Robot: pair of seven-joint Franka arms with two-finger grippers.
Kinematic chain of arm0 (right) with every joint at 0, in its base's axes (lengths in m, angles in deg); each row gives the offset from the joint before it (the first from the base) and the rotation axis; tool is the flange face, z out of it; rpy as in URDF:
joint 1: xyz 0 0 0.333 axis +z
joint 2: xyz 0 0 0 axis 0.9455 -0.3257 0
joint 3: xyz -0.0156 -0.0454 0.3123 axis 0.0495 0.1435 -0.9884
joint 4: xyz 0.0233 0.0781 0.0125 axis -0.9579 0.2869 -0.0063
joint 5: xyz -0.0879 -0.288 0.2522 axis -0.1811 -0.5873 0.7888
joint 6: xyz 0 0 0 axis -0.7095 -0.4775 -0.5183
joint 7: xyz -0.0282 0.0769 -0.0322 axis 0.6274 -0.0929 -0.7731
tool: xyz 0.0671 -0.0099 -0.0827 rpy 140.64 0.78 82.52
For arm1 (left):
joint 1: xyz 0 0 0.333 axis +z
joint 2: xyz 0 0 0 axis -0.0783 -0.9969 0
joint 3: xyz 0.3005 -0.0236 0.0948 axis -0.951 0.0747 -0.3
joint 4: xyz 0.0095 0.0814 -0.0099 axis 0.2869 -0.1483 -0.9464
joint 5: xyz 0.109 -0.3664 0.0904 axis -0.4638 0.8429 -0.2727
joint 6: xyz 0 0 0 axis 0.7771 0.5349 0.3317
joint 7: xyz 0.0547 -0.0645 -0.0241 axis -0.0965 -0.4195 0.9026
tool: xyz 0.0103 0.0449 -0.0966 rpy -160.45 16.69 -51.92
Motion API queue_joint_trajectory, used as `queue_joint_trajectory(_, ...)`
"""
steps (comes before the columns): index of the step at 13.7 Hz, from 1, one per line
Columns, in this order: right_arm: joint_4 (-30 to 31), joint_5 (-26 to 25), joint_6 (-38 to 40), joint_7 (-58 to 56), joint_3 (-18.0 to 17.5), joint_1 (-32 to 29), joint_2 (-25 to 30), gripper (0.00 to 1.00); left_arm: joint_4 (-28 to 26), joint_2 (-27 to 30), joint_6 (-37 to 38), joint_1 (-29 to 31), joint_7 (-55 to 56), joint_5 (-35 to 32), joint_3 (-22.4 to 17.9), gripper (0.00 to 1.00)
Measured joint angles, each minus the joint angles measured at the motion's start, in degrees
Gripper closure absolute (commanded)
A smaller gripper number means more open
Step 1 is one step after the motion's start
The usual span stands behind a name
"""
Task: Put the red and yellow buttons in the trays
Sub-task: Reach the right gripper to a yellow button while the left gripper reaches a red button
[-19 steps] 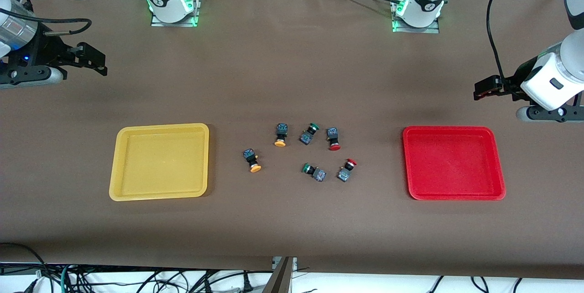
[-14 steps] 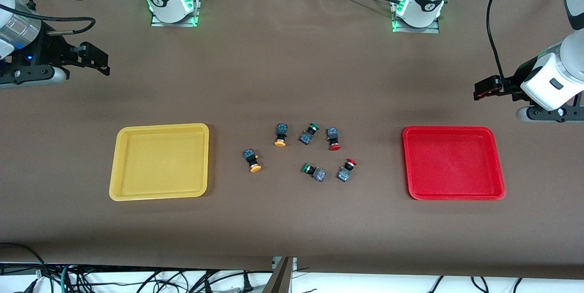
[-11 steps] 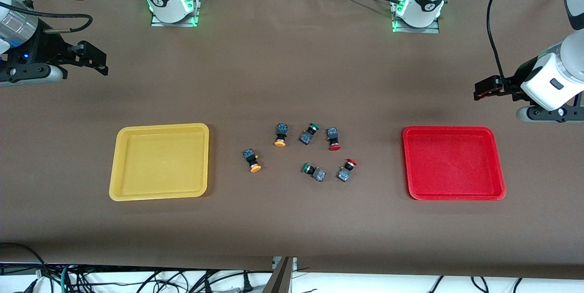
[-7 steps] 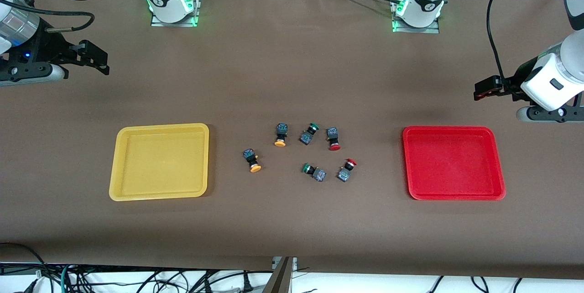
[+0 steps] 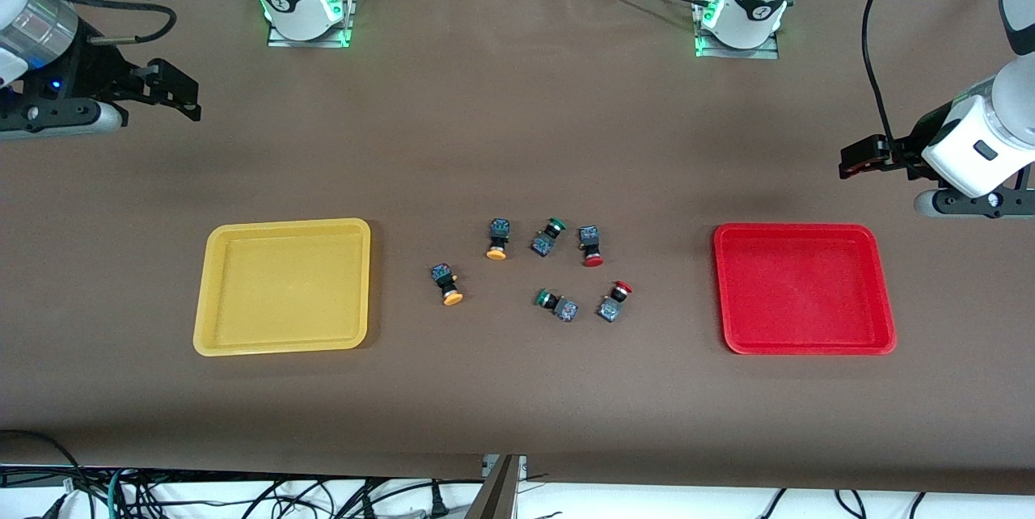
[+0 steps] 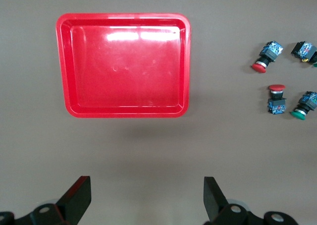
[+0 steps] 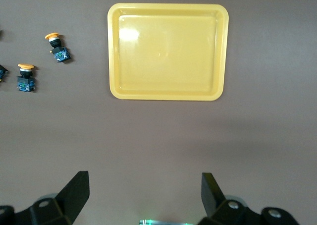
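right gripper (image 5: 179,92) spread wide, empty, over bare table at right arm's end | yellow tray (image 5: 212,293) nearer the camera than it, yellow buttons (image 5: 449,284) (image 5: 497,238) past the tray toward centre | left gripper (image 5: 859,158) wide apart, empty, waiting over bare table | red tray (image 5: 724,293) near it, red buttons (image 5: 590,245) (image 5: 613,301) toward centre

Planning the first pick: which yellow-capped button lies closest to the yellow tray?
The yellow button nearer the front camera; the other yellow button lies farther from the yellow tray, beside the green-capped button.
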Motion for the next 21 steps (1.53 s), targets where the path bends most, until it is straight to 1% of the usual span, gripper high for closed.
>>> queue_joint_trajectory(2, -0.32, 0.02, 0.62, 0.20, 0.02, -0.03, -0.06, 0.00, 1.77, -1.62, 0.02, -0.13, 0.00, 0.00, 0.10, 0.00)
queue_joint_trajectory(4, -0.27, 0.89, -0.75, 0.22, 0.07, -0.04, -1.28, 0.00, 2.69, -3.15, 0.02, -0.37, 0.00, 0.09, 0.20, 0.00)
queue_joint_trajectory(6, 0.13, 5.31, -2.80, 0.44, -0.26, 0.25, -4.23, 0.00, 3.05, -4.58, -0.15, -0.59, 0.00, 0.43, 0.28, 0.00)
queue_joint_trajectory(7, 0.37, 7.16, -4.89, 0.54, -0.54, 0.95, -6.75, 0.00, 3.10, -5.49, -0.25, -0.97, 0.00, 0.57, 0.34, 0.00)
queue_joint_trajectory(9, 0.54, 8.02, -11.34, 0.60, -0.93, 3.83, -13.14, 0.00, 3.11, -8.09, -2.34, -2.66, 0.00, 0.92, 0.58, 0.00)
queue_joint_trajectory(11, 0.53, 8.14, -19.34, 1.27, -1.13, 7.50, -19.22, 0.00, 3.11, -11.25, -7.21, -5.44, 0.39, 1.00, 0.80, 0.00)
queue_joint_trajectory(15, 0.25, 8.22, -34.38, 3.51, -1.26, 12.37, -30.14, 0.00, 3.09, -19.30, -20.92, -9.56, 0.92, 1.57, 0.91, 0.00)
queue_joint_trajectory(17, 0.10, 8.22, -38.84, 3.67, -1.27, 13.54, -33.73, 0.00, 3.08, -23.61, -26.82, -10.52, 0.91, 4.67, 1.00, 0.00)
queue_joint_trajectory(19, 0.09, 8.22, -44.29, 3.66, -1.32, 14.58, -37.18, 0.00, 3.02, -27.07, -28.68, -12.39, 0.90, 7.73, 1.13, 0.00)
queue_joint_trajectory(21, 0.09, 8.23, -50.36, 3.68, -1.42, 16.22, -41.25, 0.00, 2.45, -29.07, -29.82, -15.28, 4.37, 8.25, 1.28, 0.00)
